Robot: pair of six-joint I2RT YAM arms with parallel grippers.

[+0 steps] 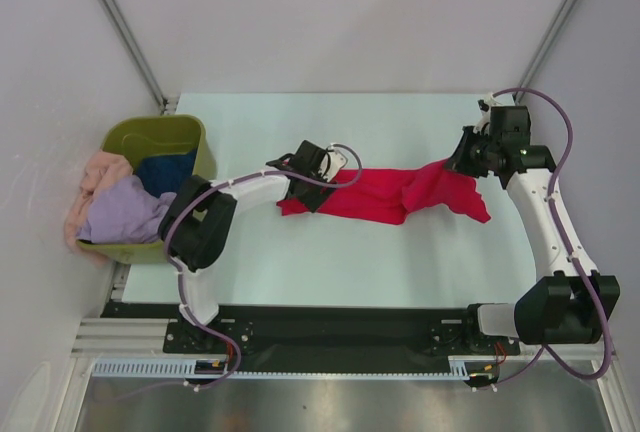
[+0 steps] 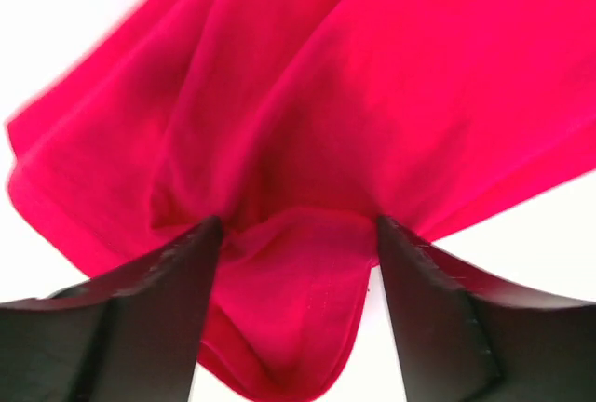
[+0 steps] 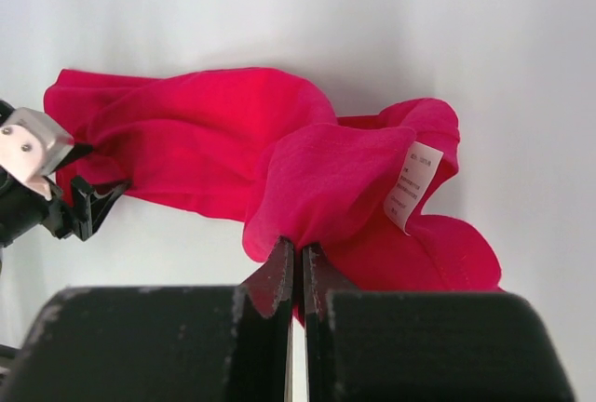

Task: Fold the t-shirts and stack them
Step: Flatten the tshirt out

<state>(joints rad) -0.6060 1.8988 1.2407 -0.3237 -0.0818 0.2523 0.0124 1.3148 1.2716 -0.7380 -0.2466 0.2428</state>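
Red t-shirt [image 1: 370,197] lies loose between gaping left jaws; nip its edge squarely while right jaws hold it pinched.

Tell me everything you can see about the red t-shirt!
The red t-shirt is soft, bright cloth, crumpled and not folded. It lies stretched in a long bunch across the middle of the pale table. A small white label shows at its right end. The right pincer is shut on a fold there. At the left end the left pincer stands open, with cloth between its fingers.
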